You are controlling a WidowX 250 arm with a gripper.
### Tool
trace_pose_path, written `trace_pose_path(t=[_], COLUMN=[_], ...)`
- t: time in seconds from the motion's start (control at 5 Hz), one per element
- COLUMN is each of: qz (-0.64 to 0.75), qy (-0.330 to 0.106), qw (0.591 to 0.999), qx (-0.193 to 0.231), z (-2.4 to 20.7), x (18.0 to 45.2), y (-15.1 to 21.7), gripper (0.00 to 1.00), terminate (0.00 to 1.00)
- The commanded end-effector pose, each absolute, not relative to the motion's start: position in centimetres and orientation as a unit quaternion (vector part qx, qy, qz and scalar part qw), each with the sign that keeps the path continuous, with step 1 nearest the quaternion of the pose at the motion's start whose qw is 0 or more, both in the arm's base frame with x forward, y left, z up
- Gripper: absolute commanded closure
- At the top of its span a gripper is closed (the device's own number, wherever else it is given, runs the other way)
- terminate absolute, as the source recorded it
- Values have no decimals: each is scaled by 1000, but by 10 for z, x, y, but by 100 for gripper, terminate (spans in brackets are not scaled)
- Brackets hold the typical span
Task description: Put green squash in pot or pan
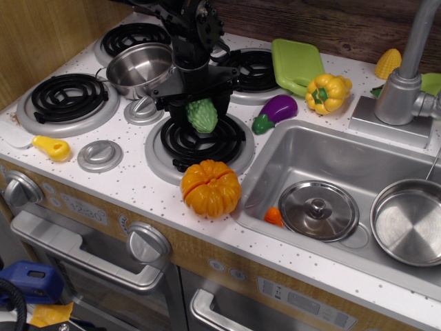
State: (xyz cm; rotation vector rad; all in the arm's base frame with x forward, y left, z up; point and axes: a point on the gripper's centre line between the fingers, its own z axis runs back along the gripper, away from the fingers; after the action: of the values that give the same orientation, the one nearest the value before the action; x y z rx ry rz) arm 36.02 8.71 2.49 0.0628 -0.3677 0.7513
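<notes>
The light green bumpy squash [202,116] lies on the front middle burner [200,141] of the toy stove. My gripper [200,109] has come down over it, with one black finger against each side of the squash, so it is shut on the squash at burner height. The gripper body hides the squash's upper half. The small shiny steel pot [140,69] with deep sides stands upright and empty just to the left and behind the gripper, between the back burners.
An orange pumpkin [211,188] sits in front of the burner. A purple eggplant [276,110], yellow pepper [327,92] and green cutting board [296,62] lie to the right. The sink [303,155] holds a knobbed lid [318,210] and a shallow pan [409,222]. The faucet [406,83] stands at the back right.
</notes>
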Motion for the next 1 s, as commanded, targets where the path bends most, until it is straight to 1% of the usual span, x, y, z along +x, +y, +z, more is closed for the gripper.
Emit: trace_pose_path(t=[0.0,0.2,0.4,0.6,0.8], qz=[341,309,278,250,256], qy=[-199,-210,-221,-230,-242], qw=[915,920,927,935,931], qx=[87,118,118,99,94], z=[72,94,100,92,83], x=[364,370,381,393,395], y=[136,175,206,220,211], gripper=[100,100,100,0,0], terminate=[0,0,0,0,0])
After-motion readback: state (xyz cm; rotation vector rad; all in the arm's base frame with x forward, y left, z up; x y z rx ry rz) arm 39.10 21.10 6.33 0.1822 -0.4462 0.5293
